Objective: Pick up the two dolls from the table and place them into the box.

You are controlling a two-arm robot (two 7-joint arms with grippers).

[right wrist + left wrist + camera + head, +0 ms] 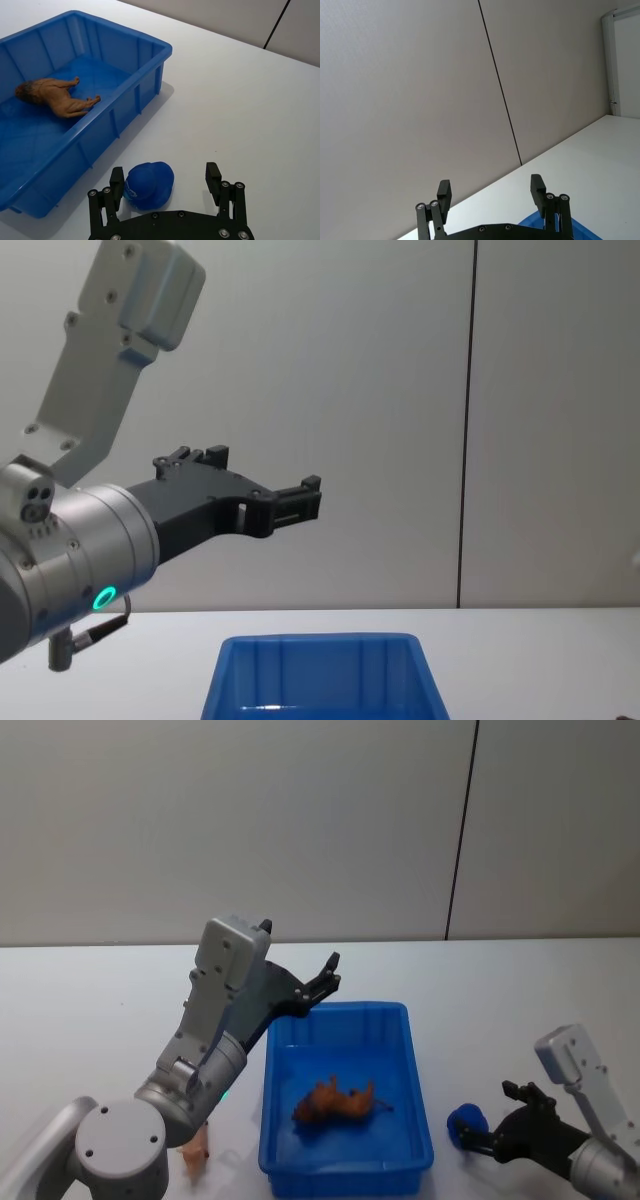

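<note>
Now the right gripper, jaws wide, has a blue doll between them on the bench (left gripper, wide too, box below); next, close.

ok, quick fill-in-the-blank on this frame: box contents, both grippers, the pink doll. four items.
1. The lion toy lies ____ the blue box.
2. The open right gripper straddles a small object whose colour is ____.
3. The left gripper, raised over the box's far end, is open and holds ____.
4. The peach-pink doll lies on the table, on the box's ____ side.
Missing: inside; blue; nothing; left.
</note>
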